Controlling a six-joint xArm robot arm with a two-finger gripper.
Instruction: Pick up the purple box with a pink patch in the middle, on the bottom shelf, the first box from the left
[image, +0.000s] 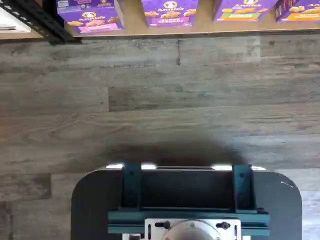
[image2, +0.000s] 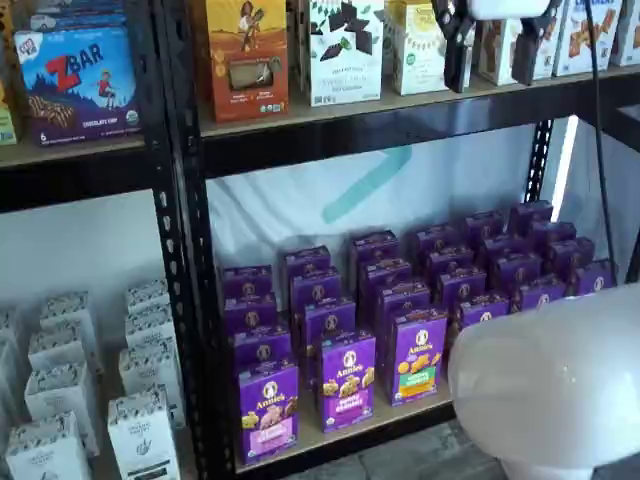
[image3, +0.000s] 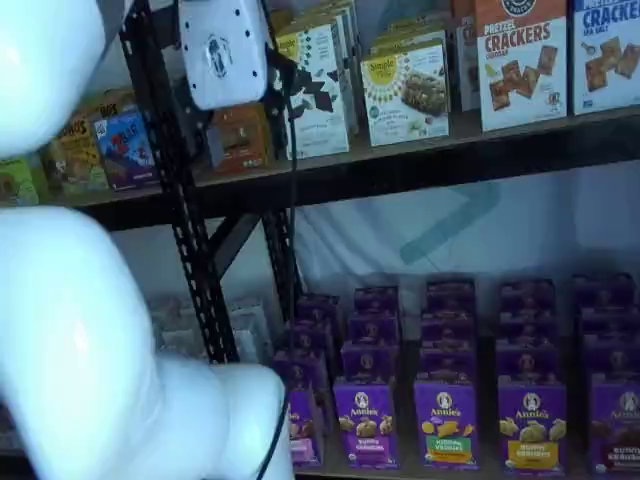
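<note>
Nearest you: the white arm body, blurred, low in both shelf views. Next, the end effector (image2: 491, 55), hanging at the upper shelf level, well above the purple rows; you see its two black fingers (image2: 456, 50) spread wide with nothing between them. Farthest: the bottom shelf (image2: 345, 440), where the purple box (image2: 267, 409) stands upright at the front edge, leftmost in its row, just beside another purple carton (image2: 348, 379).

Purple box (image2: 268, 409), pink front panel
</note>
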